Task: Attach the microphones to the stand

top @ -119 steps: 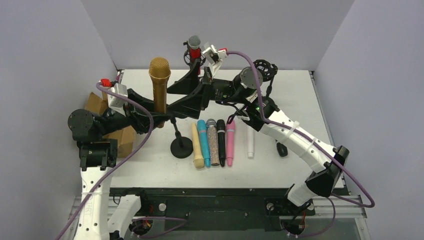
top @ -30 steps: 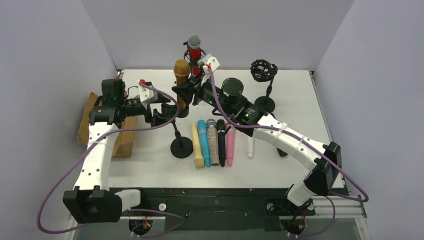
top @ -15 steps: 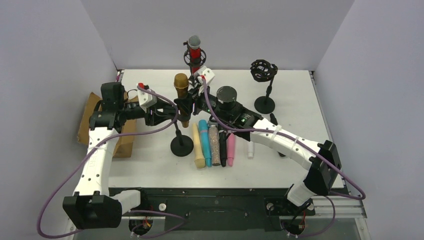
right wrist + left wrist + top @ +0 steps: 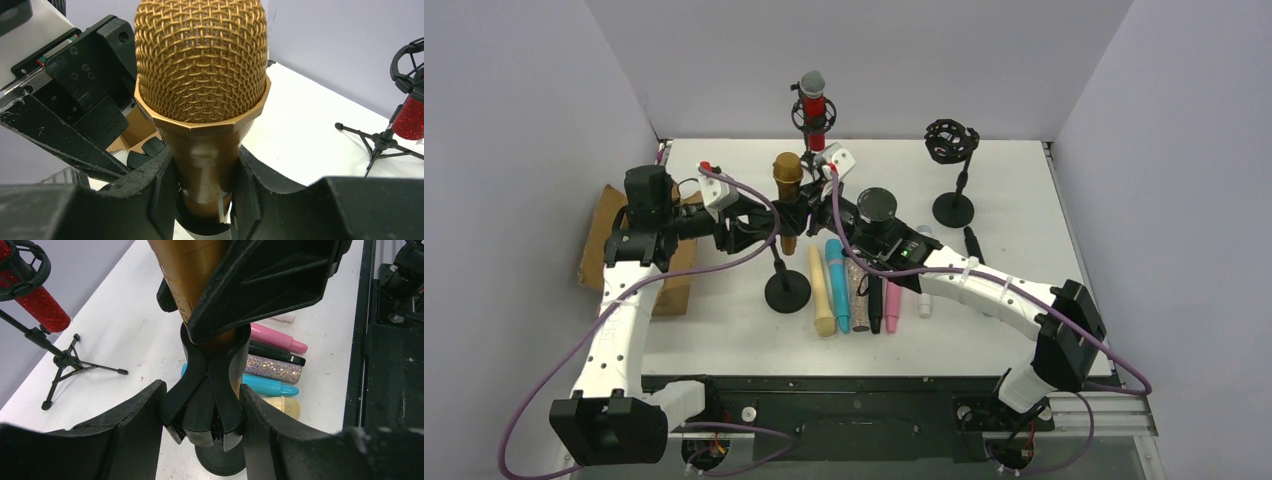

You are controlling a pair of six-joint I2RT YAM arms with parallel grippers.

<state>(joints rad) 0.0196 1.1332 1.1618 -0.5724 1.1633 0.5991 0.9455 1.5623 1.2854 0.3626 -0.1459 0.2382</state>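
Right wrist view shows my right gripper [image 4: 202, 172] clamped on the gold microphone [image 4: 200, 75], just under its mesh head. The mic stands upright, and its lower part looks to sit between the arms of the stand clip [image 4: 205, 410]. My left gripper [image 4: 200, 400] is closed on that clip, one finger pressed to each side. I think the mic is hard, smooth and a bit heavy at the top, so it could slip or tip. The thick neck under the head is a good place to hold, not the mesh, which may dent. The clip looks springy and may need a firm push. The other microphones [image 4: 854, 290] lie in a row on the table beside the clip. A second ago the gold mic was higher above the clip, and my left fingers stood wider apart.
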